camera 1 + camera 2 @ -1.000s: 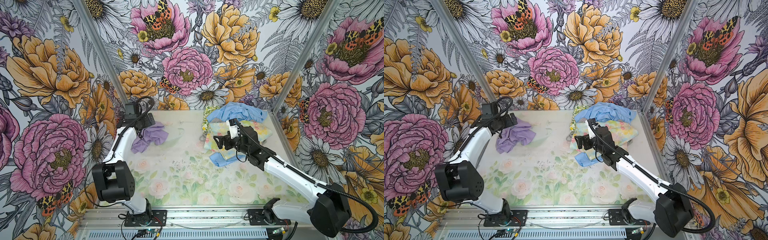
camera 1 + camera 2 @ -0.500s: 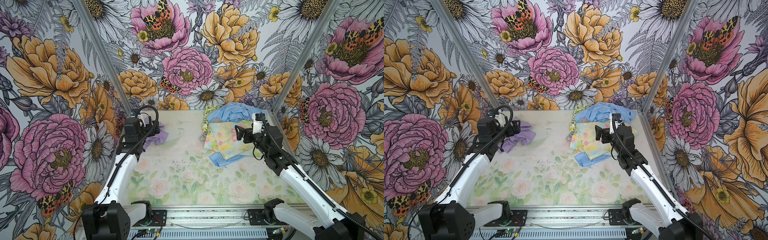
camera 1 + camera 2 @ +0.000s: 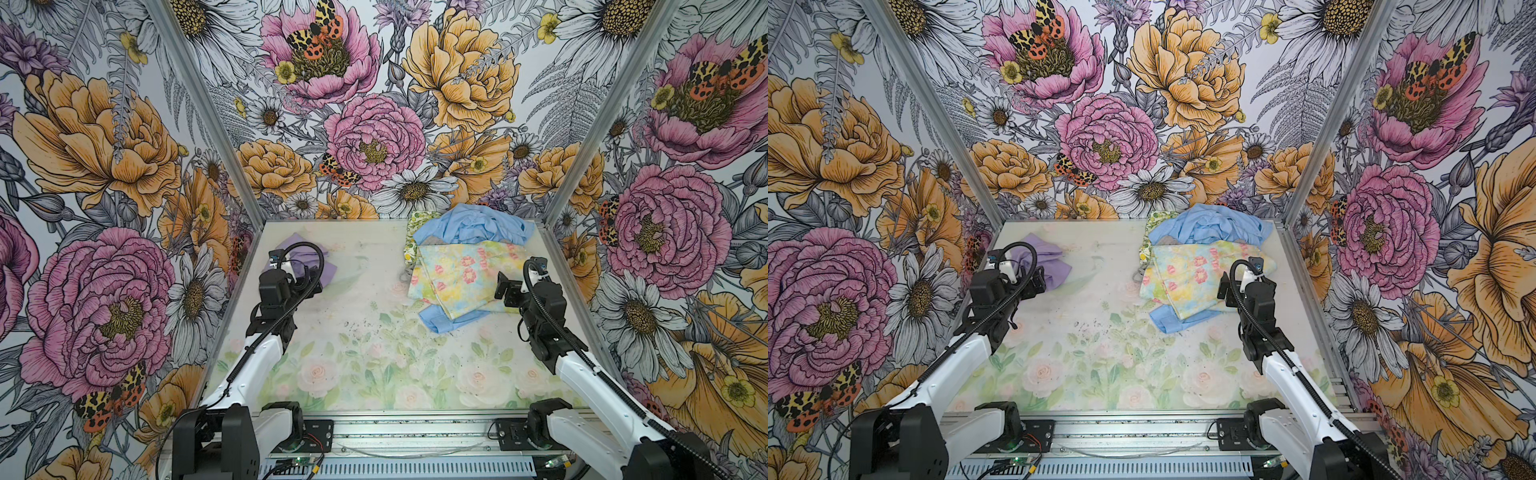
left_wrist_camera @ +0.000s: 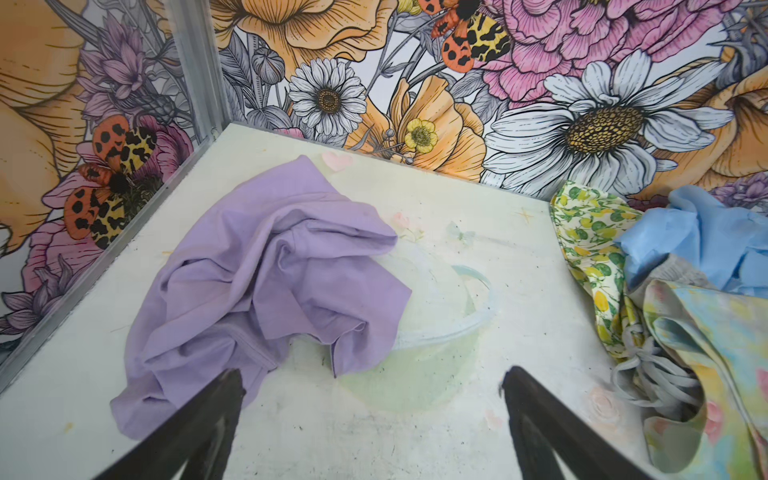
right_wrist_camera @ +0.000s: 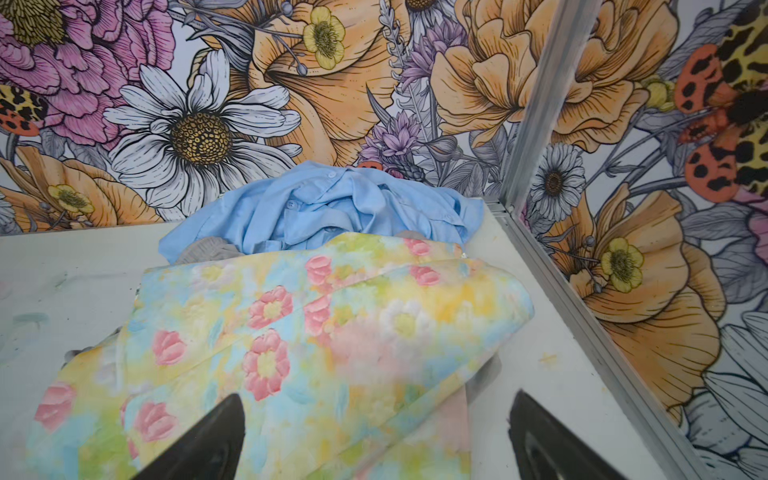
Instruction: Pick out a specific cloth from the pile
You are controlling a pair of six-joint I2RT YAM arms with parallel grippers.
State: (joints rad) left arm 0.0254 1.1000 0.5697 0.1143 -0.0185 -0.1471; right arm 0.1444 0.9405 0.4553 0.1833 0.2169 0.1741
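Note:
The cloth (image 3: 302, 258) (image 3: 1050, 262) (image 4: 266, 282), plain lilac and crumpled, lies alone at the table's back left, apart from the pile (image 3: 461, 270) (image 3: 1192, 266). My left gripper (image 3: 305, 284) (image 3: 1034, 282) (image 4: 372, 376) hovers open at the cloth's near edge, holding nothing; one fingertip (image 4: 226, 386) overlaps the cloth's corner in the wrist view. The right gripper (image 3: 505, 291) (image 3: 1225, 291) (image 5: 376, 401) stands open and empty over the pile's right edge, above the pastel yellow floral cloth (image 5: 291, 332).
In the pile, a light blue shirt (image 3: 473, 226) (image 5: 332, 203) lies at the back, with a green-yellow print piece (image 3: 415, 228) (image 4: 590, 232) on its left. Floral walls and metal corner posts (image 3: 557, 208) close in the table. A rail (image 3: 395, 428) runs along the front.
Both arms have drawn back toward the front. The left gripper came off the back left corner to the cloth's near edge; the right moved from the pile's middle to its right side.

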